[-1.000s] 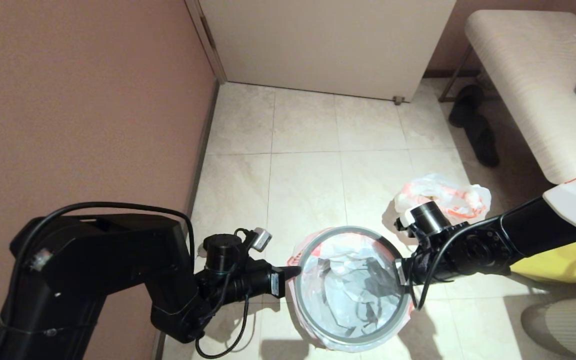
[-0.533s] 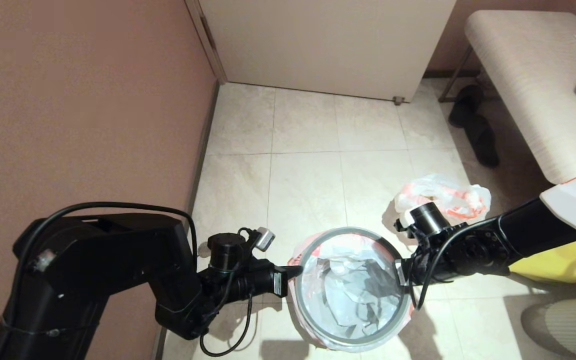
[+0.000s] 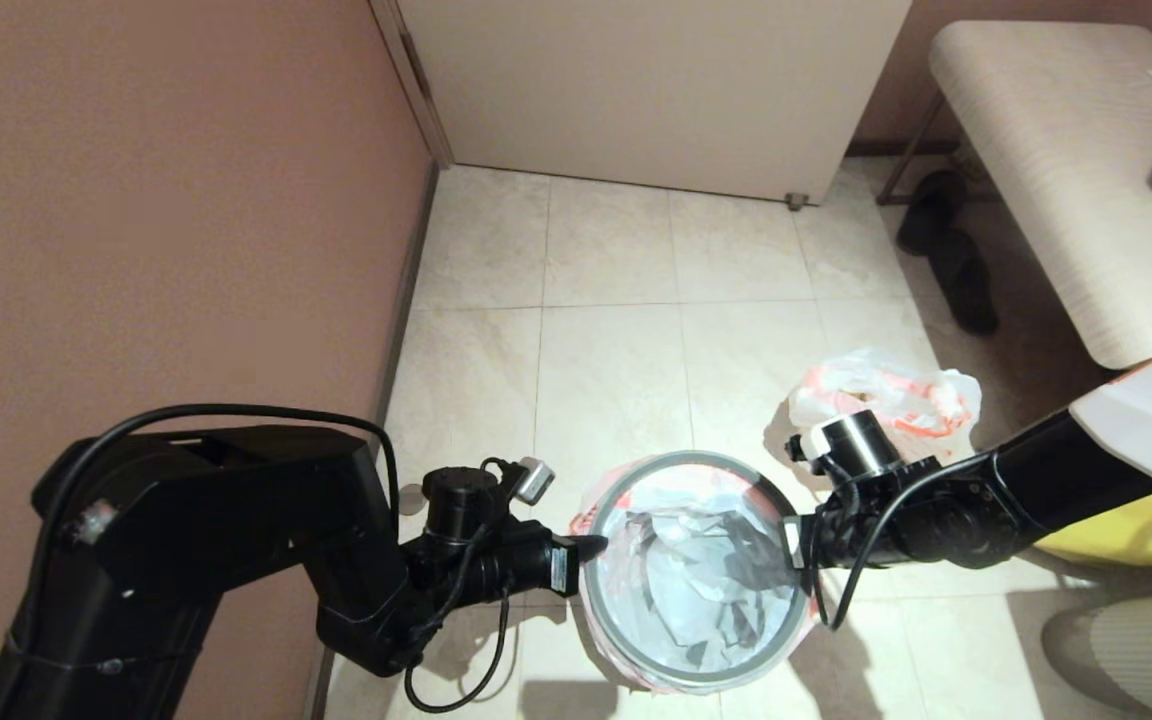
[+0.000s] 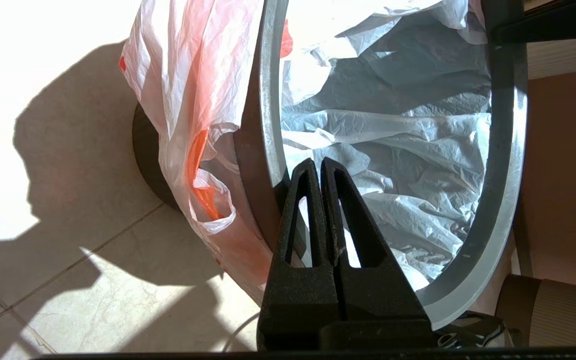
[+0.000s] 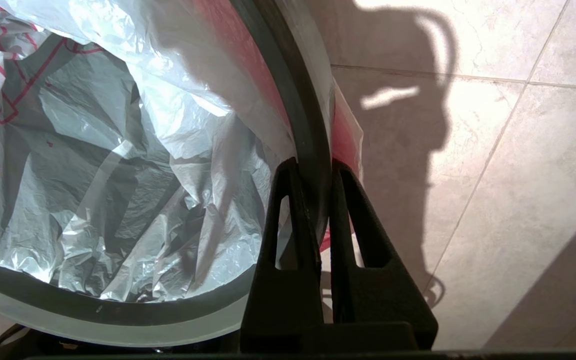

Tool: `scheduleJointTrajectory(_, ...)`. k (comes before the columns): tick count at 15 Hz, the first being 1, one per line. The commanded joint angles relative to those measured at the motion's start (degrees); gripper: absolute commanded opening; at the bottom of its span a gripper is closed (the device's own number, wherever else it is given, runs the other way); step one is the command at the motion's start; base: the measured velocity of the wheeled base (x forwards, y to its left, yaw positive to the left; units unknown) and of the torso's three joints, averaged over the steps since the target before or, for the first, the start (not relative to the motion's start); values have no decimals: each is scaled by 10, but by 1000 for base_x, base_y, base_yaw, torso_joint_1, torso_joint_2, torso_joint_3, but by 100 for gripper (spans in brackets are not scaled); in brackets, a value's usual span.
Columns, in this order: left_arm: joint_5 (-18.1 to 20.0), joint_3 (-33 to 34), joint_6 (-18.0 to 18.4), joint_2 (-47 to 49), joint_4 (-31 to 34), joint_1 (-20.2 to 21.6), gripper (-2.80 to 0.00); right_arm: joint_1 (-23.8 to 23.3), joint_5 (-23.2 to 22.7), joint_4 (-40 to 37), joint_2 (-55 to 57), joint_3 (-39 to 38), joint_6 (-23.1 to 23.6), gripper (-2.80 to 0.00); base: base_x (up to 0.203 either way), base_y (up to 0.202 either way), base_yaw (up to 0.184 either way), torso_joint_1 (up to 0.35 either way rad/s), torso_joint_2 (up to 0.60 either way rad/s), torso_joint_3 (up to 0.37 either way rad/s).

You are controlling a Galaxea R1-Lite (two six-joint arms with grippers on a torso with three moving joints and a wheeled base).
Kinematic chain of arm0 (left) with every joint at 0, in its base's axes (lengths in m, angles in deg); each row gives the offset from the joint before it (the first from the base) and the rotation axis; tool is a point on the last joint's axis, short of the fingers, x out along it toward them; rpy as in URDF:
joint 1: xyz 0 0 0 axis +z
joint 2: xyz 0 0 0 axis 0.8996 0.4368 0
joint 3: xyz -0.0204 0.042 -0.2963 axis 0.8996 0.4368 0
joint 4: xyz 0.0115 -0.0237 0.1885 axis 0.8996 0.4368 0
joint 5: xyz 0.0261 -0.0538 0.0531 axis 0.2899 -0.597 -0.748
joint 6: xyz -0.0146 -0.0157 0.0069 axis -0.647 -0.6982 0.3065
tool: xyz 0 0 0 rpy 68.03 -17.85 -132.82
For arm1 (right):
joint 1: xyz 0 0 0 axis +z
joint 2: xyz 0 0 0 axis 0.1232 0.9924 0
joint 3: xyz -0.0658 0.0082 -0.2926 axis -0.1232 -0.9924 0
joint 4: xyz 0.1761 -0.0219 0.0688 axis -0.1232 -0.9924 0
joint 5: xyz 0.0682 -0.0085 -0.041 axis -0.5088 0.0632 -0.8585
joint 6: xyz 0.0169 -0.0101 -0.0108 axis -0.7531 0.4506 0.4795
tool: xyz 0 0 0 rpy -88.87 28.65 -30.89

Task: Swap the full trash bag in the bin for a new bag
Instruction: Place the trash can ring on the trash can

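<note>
While only the right claw clamped the grey hoop (image 3: 693,463) over the bin (image 4: 144,150), left gripper (image 3: 591,546) and right gripper (image 3: 794,549) opposite, the flimsy, slippery new bag (image 3: 696,590) inside looked best pinched at its folded-over mouth.

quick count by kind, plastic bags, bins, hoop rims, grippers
plastic bags: 2 (new bag lining the bin, full trash bag on the floor)
bins: 1 (bin)
hoop rims: 1 (grey hoop)
grippers: 2 (left gripper, right gripper, both shut at the hoop)
total: 6
</note>
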Motion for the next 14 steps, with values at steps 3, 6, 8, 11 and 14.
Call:
scheduleJointTrajectory(3, 1, 0, -1, 1, -5, 0, -280, -5, 1, 2, -3, -1, -1, 0, 0, 0, 0, 0, 0, 0)
scheduleJointTrajectory(6, 2, 4, 1, 0, -10, 1, -280, -4, 0, 0, -43, -19, -1, 0, 0, 0, 0, 0, 0, 0)
scheduleJointTrajectory(8, 4, 7, 10, 1, -24, 1, -280, -6, -1, 1, -77, -42, -1, 0, 0, 0, 0, 0, 0, 0)
scheduleJointTrajectory(11, 7, 15, 8, 4, -58, 1, -280, -14, -45, 2, -113, -71, -3, 0, 0, 0, 0, 0, 0, 0)
scheduleJointTrajectory(14, 8, 17, 7, 7, -67, 0, -280, -33, -76, 2, -122, -78, -3, 0, 0, 0, 0, 0, 0, 0)
